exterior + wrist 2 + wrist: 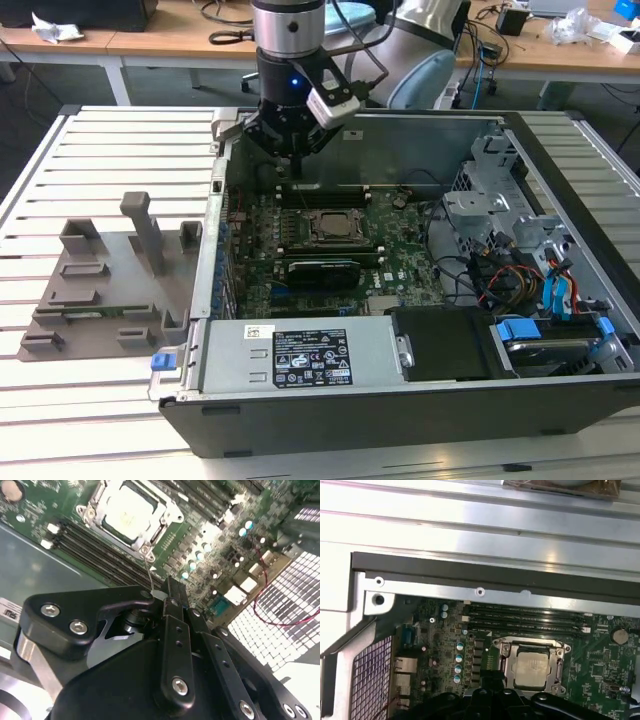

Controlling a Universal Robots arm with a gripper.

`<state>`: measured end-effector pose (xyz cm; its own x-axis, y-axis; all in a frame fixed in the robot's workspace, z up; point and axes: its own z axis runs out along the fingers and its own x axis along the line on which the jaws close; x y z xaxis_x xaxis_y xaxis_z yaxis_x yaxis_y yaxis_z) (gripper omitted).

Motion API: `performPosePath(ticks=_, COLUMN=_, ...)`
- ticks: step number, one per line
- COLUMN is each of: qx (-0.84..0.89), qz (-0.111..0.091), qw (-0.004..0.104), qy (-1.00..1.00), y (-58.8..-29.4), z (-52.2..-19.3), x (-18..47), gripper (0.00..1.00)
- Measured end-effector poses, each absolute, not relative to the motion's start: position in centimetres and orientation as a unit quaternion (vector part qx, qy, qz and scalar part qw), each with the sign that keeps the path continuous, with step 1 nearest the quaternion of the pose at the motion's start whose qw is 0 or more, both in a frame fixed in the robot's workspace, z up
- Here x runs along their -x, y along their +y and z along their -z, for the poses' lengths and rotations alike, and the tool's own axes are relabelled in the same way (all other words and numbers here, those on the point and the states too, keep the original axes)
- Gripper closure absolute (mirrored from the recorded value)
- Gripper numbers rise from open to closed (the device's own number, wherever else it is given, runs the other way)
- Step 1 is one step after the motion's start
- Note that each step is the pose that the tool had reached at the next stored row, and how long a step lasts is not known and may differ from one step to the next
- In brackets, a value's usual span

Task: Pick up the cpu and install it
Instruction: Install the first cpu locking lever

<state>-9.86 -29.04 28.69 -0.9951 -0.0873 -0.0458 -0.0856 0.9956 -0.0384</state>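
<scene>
Fingers pressed together, empty, pointing down above motherboard; cpu seated in socket nearby.

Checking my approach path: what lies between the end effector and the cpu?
In the second wrist view, the end effector hovers off the cpu; between them lie the socket frame's edge, a thin lever and memory slots.

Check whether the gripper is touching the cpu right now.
Apart. In the exterior view the gripper hangs above the motherboard's far edge, with motherboard showing between it and the cpu, which sits in its socket.
</scene>
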Motion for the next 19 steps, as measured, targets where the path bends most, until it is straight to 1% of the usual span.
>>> performPosePath(ticks=7, qx=0.043, qz=0.018, qw=0.024, qy=0.999, y=-27.6, z=-27.3, x=10.7, gripper=0.89)
performPosePath(ticks=13, qx=0.043, qz=0.018, qw=0.024, qy=0.999, y=-27.5, z=-26.5, x=10.7, gripper=0.89)
performPosePath(ticks=19, qx=0.043, qz=0.018, qw=0.024, qy=0.999, y=-27.5, z=-26.4, x=10.3, gripper=0.89)
